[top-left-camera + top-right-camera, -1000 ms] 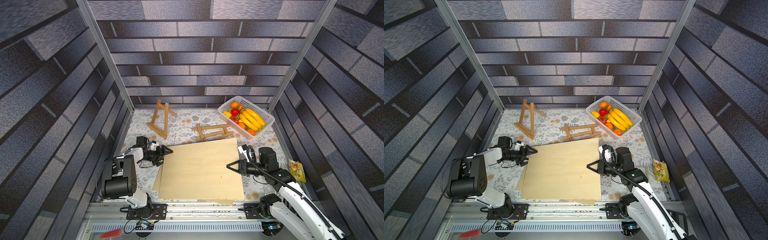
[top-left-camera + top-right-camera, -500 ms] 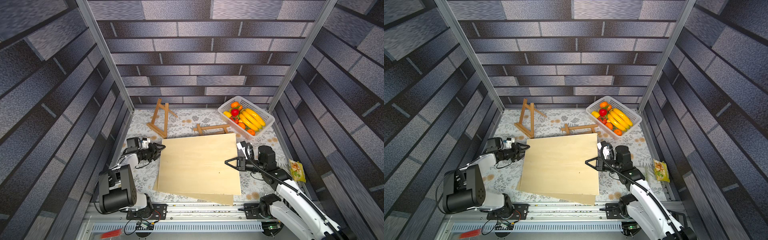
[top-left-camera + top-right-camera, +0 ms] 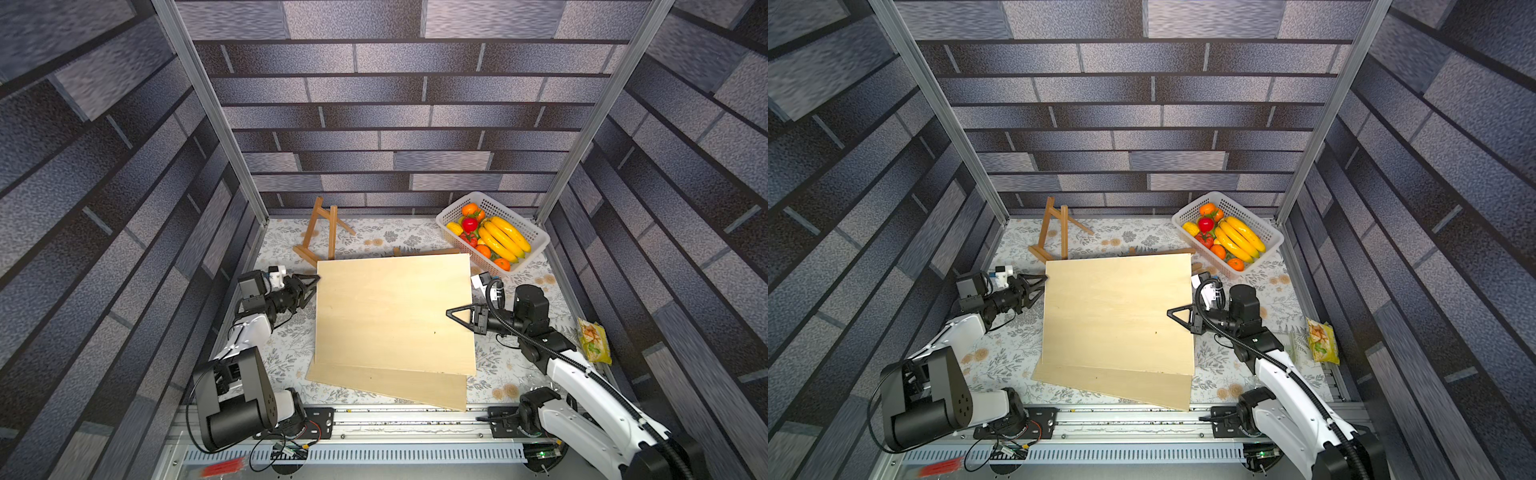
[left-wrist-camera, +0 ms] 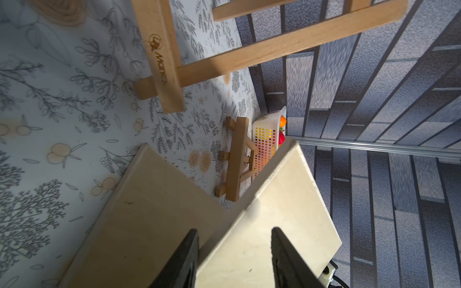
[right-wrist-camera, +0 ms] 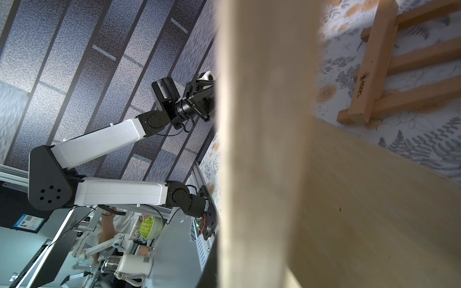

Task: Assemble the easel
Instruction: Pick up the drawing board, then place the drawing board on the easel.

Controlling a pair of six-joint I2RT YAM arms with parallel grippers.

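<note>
My right fingers [image 3: 450, 311] clamp the lifted upper board [image 3: 395, 311] by its right edge. My left fingers [image 4: 187, 261] stand half-open astride its far left corner. The standing easel [image 3: 312, 226] sits just beyond that corner, nearer the left fingers, so I judge the board must travel back-left.

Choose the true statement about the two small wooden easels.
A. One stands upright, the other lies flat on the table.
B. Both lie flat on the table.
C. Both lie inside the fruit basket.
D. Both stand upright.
A: the standing easel is upright near the back wall, while the other easel lies flat on the table behind the large board, close to the fruit basket.
</note>
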